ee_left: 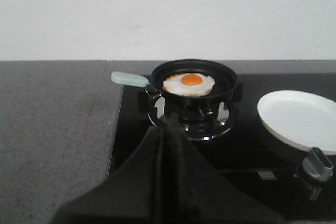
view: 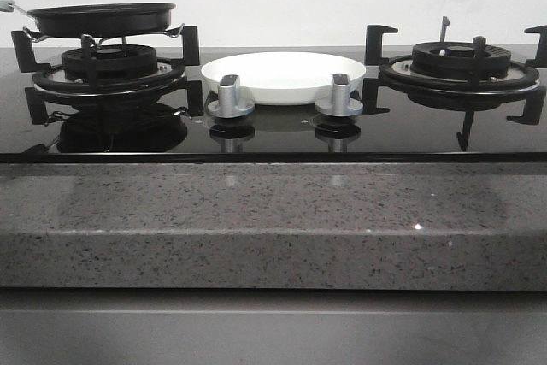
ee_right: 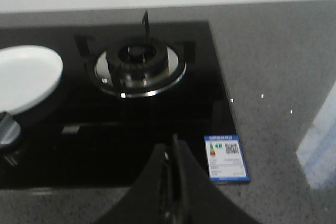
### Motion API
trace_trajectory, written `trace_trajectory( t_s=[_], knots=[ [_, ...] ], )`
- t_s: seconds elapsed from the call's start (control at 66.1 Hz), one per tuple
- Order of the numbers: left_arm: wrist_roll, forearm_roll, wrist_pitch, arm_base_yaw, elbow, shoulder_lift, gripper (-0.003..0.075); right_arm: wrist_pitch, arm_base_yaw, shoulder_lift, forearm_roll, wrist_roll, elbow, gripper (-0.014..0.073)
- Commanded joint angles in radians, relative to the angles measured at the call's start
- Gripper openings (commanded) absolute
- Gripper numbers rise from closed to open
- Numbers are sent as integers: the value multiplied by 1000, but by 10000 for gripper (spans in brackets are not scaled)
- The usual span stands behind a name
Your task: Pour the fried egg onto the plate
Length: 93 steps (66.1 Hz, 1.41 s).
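The fried egg (ee_left: 188, 83), white with an orange yolk, lies in a black frying pan (ee_left: 193, 80) with a pale handle (ee_left: 129, 79), on the left burner. In the front view the pan (view: 101, 19) shows side-on and hides the egg. The white plate (view: 284, 77) sits empty on the hob between the burners; it also shows in the left wrist view (ee_left: 300, 119) and in the right wrist view (ee_right: 25, 77). My left gripper (ee_left: 169, 121) is shut and empty, short of the pan. My right gripper (ee_right: 173, 141) is shut and empty, near the hob's front edge.
Two grey knobs (view: 231, 98) (view: 339, 97) stand in front of the plate. The right burner (view: 460, 64) has black pan supports and nothing on it. A blue-and-white label (ee_right: 226, 158) is stuck at the hob's front right corner. Speckled grey counter (view: 273, 220) surrounds the hob.
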Motion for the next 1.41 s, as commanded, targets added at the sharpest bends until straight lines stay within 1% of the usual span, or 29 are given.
trace_trajectory(
  t_s=[0.0, 0.091, 0.227, 0.424, 0.499, 0.545, 0.62, 0.651, 0.666, 0.711, 0.726, 0.772, 0.802, 0.862, 0.908, 1.029, 1.256, 1.301, 1.392],
  knots=[
    [-9, -12, -54, 5, -27, 35, -20, -8, -3, 66, -16, -57, -33, -68],
    [-9, -14, -56, 5, -18, 60, -20, 30, -3, 108, -16, -105, -33, -68],
    [-9, -14, -54, 5, -13, 84, -20, 47, -3, 161, -16, -105, -33, -68],
    [-9, -14, -52, 5, -13, 89, -19, 42, -3, 173, -16, -105, -33, -67],
    [-9, -14, -52, 5, -13, 89, 2, 41, -3, 173, -16, -106, -33, -62],
    [-9, -14, -52, 5, -13, 89, 48, 41, -3, 173, -16, -106, -33, -40],
    [-9, -14, -53, 5, -13, 89, 163, 41, -3, 173, -16, -106, -33, 34],
    [-9, -14, -53, 5, -13, 89, 216, 39, -3, 173, -16, -106, -33, 88],
    [-9, -14, -55, 5, -13, 89, 257, 38, -3, 173, -16, -106, -33, 112],
    [-9, -14, -55, 5, -13, 89, 331, 34, -3, 173, -16, -106, -33, 189],
    [-9, -14, -55, 5, -13, 89, 353, 31, -3, 173, -16, -106, -33, 229],
    [-9, -14, -60, 5, -13, 89, 408, 25, -3, 173, -16, -106, -33, 321],
    [-9, -14, -59, 5, -13, 89, 424, 18, -3, 173, -16, -106, -33, 366],
    [-9, -14, -58, 5, -13, 89, 425, 3, -3, 173, -12, -106, -33, 441],
    [-9, -14, -58, 5, -13, 89, 417, -6, -3, 173, 6, -105, -33, 468],
    [-9, -14, -58, 5, -13, 89, 397, -26, 7, 192, 133, -116, -46, 466],
    [-9, -14, -58, 5, -13, 89, 353, 30, 107, 343, 374, -321, -154, 466],
    [-9, -14, -58, 5, -13, 89, 344, 30, 135, 389, 423, -345, -187, 466],
    [-9, -14, -58, 5, -13, 89, 330, 30, 174, 469, 470, -367, -246, 466]
  ],
)
